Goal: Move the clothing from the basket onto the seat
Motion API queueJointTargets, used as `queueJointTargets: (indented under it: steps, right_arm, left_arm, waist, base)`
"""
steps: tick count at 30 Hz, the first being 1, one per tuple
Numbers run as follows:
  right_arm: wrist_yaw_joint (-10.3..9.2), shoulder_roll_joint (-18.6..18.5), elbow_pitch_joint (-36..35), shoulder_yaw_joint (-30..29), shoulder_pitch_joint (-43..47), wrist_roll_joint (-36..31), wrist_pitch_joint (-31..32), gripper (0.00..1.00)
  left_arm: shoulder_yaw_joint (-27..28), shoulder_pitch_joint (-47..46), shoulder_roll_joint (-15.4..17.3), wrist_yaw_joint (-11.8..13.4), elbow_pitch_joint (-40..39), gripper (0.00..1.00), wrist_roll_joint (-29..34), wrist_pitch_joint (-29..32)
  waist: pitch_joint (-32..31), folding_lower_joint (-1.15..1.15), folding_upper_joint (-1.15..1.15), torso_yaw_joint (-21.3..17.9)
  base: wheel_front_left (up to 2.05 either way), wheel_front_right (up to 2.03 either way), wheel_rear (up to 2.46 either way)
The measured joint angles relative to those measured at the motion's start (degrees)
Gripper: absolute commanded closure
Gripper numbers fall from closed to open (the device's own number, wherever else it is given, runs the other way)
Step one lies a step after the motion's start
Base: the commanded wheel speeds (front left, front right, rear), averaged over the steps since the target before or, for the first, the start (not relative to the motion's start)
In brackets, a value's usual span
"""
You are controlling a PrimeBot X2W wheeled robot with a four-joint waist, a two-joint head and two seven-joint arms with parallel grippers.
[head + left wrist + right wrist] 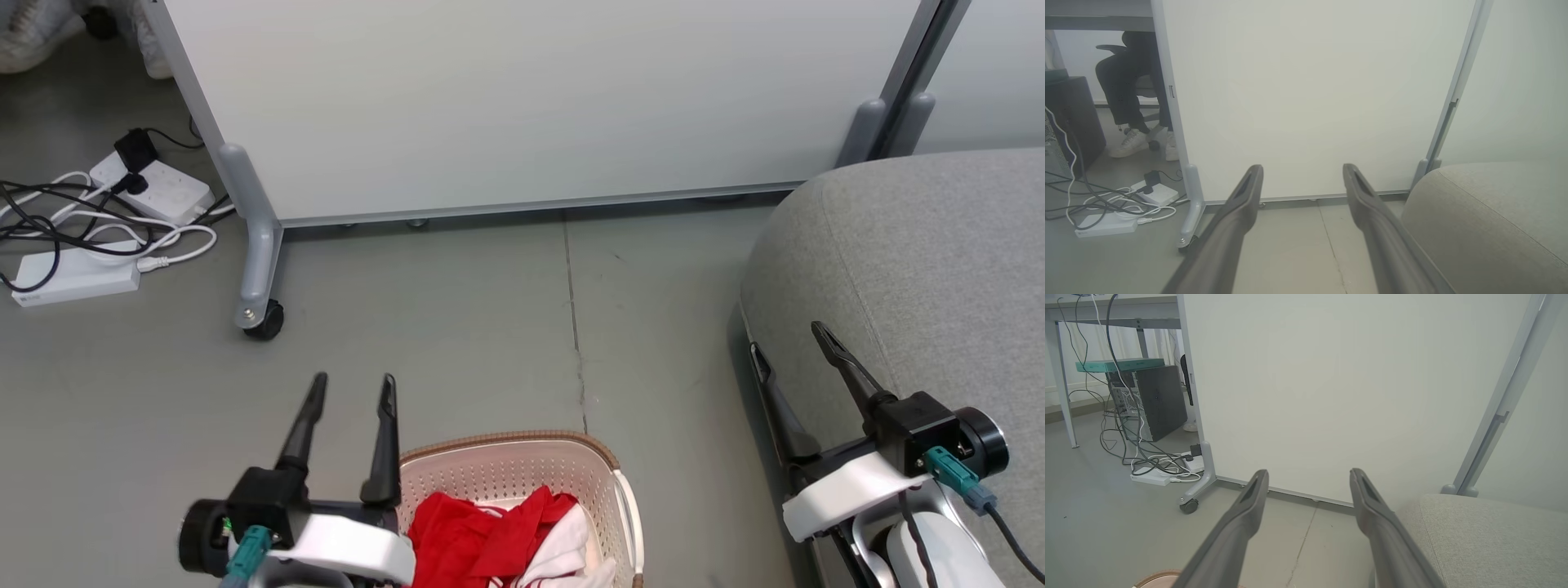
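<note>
The clothing [482,535] lies in a soft heap inside the basket [506,442]. One piece is plain red, and one is red and white. The basket stands on the grey floor [457,327], close in front of the robot, so both arms can get to it. None of the clothing is on the seat [922,261] yet, so the job looks like it is at the very start.

The left gripper [353,382] hangs just beside the basket's left side. Its two dark fingers [302,429] are spread apart and hold nothing. They are wide like that so they can drop down around a bunch of cloth. This claw is the nearer one to the clothing, so it will likely be the one to reach in first.

The right gripper [785,339] hangs at the left edge of the seat, well apart from the basket. Its fingers are spread too, with nothing between them. It may be there to help lay the clothing down later, but that is only a guess.

The seat is big and sits to the right of the basket, with a strip of floor between them. The cloth is floppy, so a pinch may lift only one piece, or drag the other one along.
</note>
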Motion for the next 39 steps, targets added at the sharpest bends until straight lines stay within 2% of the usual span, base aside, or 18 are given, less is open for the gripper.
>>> queueJointTargets:
  steps: [5,8,15,18,26,31,36,39]
  right_arm:
    - [0.00,-0.3,0.0,-0.5,0.0,-0.2,0.0,0.00]
    - [0.00,-0.3,-0.5,-0.9,-0.2,-0.4,0.0,0.00]
    - [0.01,0.2,-1.6,-2.7,-2.0,-0.4,0.0,0.00]
    - [0.01,0.7,-2.5,-3.5,-3.1,-0.2,0.0,0.00]
    - [0.01,1.6,-4.5,-3.8,-6.2,-0.5,0.0,0.00]
    - [0.01,2.4,-5.9,-3.8,-8.3,-0.5,0.0,0.00]
    - [0.01,3.1,-8.0,-5.0,-9.2,-0.7,-0.1,0.00]
    - [0.01,3.6,-9.4,-5.3,-10.4,0.0,-0.1,0.00]
  left_arm:
    - [-2.2,-0.5,0.0,-3.2,6.5,0.00,-1.5,0.0]
    - [-2.7,-2.8,0.0,-3.7,8.8,0.00,-0.8,0.0]
    - [-4.8,-8.3,0.0,-4.9,16.8,0.00,5.1,0.0]
    - [-7.0,-13.0,0.4,-6.0,23.5,0.00,10.1,0.0]
    - [-11.6,-23.9,3.7,-7.1,35.9,0.00,16.5,0.0]
    - [-16.4,-31.8,7.4,-7.3,46.2,0.00,22.1,0.0]
    - [-20.9,-38.6,8.8,-8.3,50.3,0.00,25.4,0.0]
    - [-22.9,-41.6,9.3,-9.6,55.5,0.00,26.7,0.0]
  waist:
    - [2.1,0.00,0.00,0.0]
    - [4.3,0.00,0.00,-0.1]
    - [11.3,0.00,0.00,-1.3]
    - [16.3,0.00,0.00,-2.1]
    - [26.1,0.00,0.00,-4.0]
    - [33.4,0.00,0.00,-5.6]
    - [40.2,0.00,0.00,-6.9]
    - [43.7,0.00,0.00,-7.4]
  base:
    - [0.00,0.00,0.00]
    - [0.00,0.00,0.00]
    - [0.00,0.00,0.00]
    - [0.00,0.00,0.00]
    - [0.00,0.00,0.00]
    - [0.00,0.00,0.00]
    - [0.00,0.00,0.00]
    - [0.00,0.00,0.00]
